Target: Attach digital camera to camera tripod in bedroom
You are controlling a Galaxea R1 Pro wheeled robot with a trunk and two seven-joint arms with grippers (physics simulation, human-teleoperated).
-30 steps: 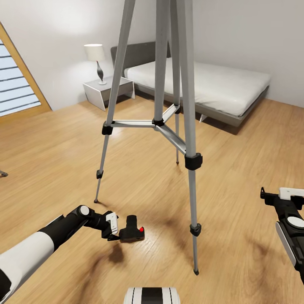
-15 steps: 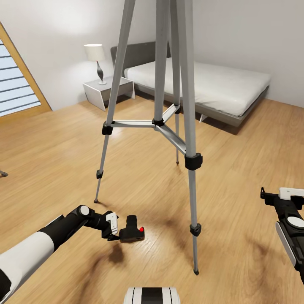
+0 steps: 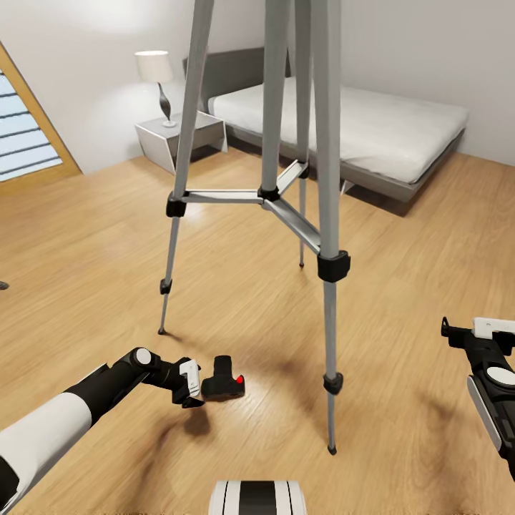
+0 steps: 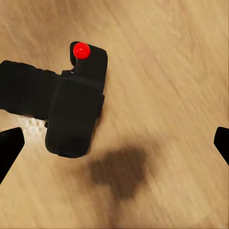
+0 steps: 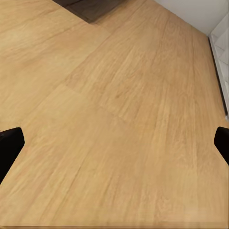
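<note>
Left claw (image 3: 194, 380) sits low over the wood floor (image 3: 400, 286) with its fingers spread wide: in the left wrist view the two black fingertips (image 4: 9, 150) stand at opposite edges, and the camera (image 4: 71, 107) lies between them, nearer one tip, touching neither as far as can be seen. From the head, the camera (image 3: 224, 384) appears just beside the claw's white tip; whether it rests on the floor or hangs slightly above it is hard to judge, though a dark shadow lies on the boards close by. Its red button (image 3: 239, 378) faces away from the arm.

Beyond the camera stands the tripod (image 3: 268, 193), three silver legs with black joints, its near foot planted on the floor to the right of the camera and well apart from it. Its head is cut off by the frame's upper edge.

Right claw (image 3: 465, 330) hangs at the right side, away from the tripod, its fingers likewise open over bare boards in the right wrist view.

Behind the tripod are a low grey bed (image 3: 386, 136) and a nightstand (image 3: 172, 136) with a lamp (image 3: 156, 75).
</note>
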